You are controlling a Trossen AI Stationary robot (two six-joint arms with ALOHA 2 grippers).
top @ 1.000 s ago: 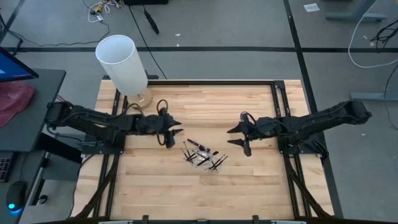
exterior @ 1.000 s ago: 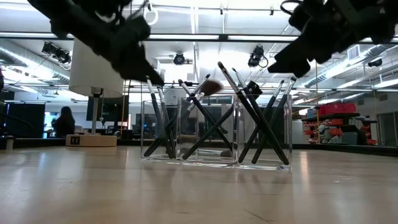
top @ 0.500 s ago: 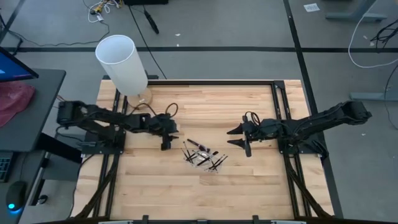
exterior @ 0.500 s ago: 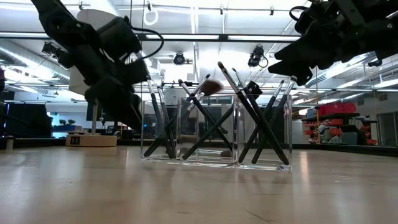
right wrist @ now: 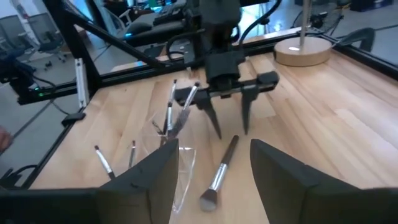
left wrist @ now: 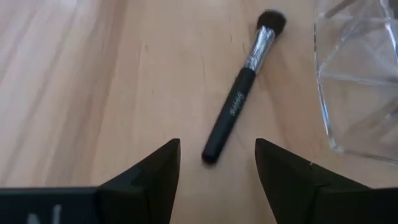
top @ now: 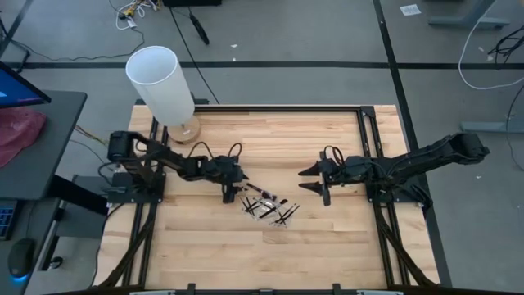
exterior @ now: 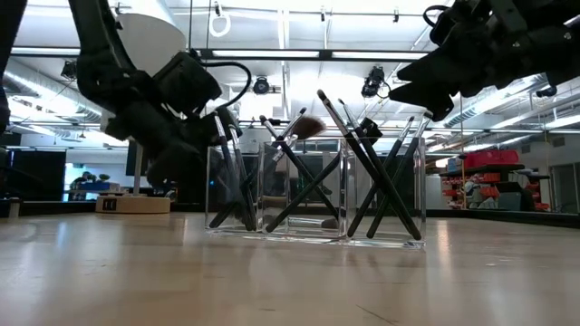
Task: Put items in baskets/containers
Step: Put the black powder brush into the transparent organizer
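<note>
One black makeup brush (left wrist: 239, 102) lies flat on the wood beside the clear plastic holder (left wrist: 357, 81), its silver ferrule and dark bristles pointing away from my left wrist. My left gripper (left wrist: 216, 144) is open and points down, with one finger on each side of the brush's handle end, touching nothing; it also shows as the left gripper (top: 231, 195) and the left gripper (right wrist: 231, 132). The holder (top: 268, 209) holds several brushes leaning crossed inside it (exterior: 317, 190). My right gripper (top: 304, 180) is open and hovers to the holder's right.
A tall white cylinder (top: 162, 82) stands on a round wooden base at the table's far left corner. Bare wood lies between the two arms and toward the near edge. Black frame rails (top: 372, 156) run along the table's sides.
My left gripper has moved toward the table's right and near edge, to the loose brush beside the holder. It has tipped from level to pointing down and has come lower. The right arm, the holder and the brushes have stayed in place.
</note>
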